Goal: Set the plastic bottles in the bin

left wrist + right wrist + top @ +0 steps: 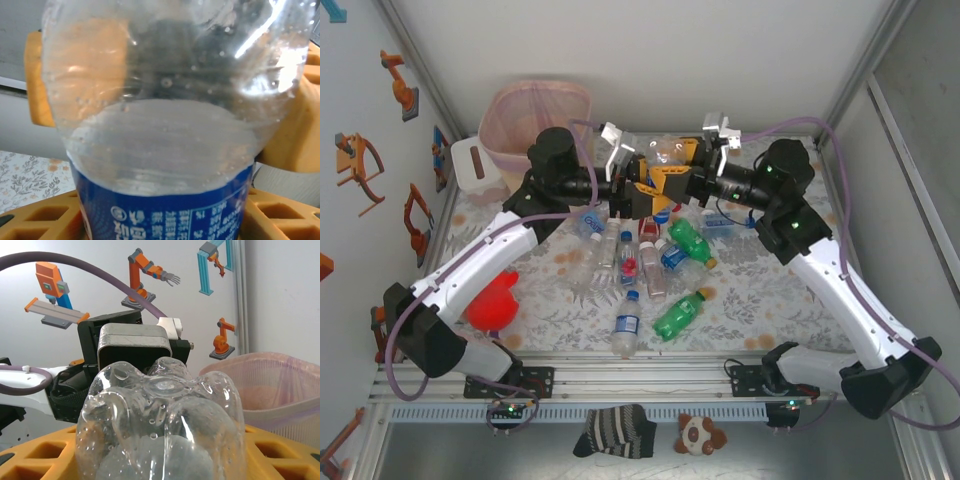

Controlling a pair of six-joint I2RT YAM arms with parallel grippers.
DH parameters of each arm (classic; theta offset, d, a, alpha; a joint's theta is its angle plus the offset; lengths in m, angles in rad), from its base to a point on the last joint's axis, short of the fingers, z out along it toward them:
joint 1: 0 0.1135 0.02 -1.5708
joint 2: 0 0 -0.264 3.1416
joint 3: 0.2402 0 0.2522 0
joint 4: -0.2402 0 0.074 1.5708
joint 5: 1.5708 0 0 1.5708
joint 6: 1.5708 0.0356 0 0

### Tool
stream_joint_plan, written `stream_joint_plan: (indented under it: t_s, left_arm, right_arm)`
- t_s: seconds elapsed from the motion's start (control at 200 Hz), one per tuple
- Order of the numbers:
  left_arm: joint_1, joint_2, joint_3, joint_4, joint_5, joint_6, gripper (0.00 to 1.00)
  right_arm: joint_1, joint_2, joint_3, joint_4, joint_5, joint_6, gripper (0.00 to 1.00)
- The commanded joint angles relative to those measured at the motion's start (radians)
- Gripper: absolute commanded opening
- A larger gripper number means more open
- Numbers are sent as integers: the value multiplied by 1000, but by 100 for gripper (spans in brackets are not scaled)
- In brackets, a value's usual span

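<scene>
Floral counter (750, 300), heap of plastic bottles (640, 265) mid-surface, bin (535, 115) off in the far left corner. Looks like a mid-air handoff to me: the right fingers (35, 455) are clamped on a clear bottle (165, 125), and the left fingers (37, 75) are pressed against both its sides too. Next move I reckon: right lets go cleanly, then left carries it over the bin.

Robot lab test cell, not a home. White panel walls (700, 50) behind the bin (535, 88), with an aluminium extrusion post (420, 62) just left of it. Cartoon robot-arm stickers (358, 165) on the wall further left. On the bin's near side: floral-cloth tabletop (750, 300), then a slotted aluminium rail (640, 372) carrying my arm bases (515, 382).
</scene>
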Motion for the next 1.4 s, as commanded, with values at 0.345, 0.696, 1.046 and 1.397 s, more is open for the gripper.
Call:
stream_joint_plan:
  t_s: [0.345, 0.696, 1.046, 1.397]
  left_arm:
    - [22, 10, 63, -14, 27, 28, 51]
    - [141, 12, 99, -124, -91, 57, 50]
    - [306, 123, 302, -412, -333, 120, 47]
    - [467, 232, 421, -511, -496, 96, 46]
  right_arm:
    - [11, -78, 9, -112, 145, -88, 63]
    - [11, -182, -61, -217, 384, -153, 69]
    - [10, -199, -63, -283, 399, -151, 69]
    - [11, -201, -50, -305, 412, -151, 69]
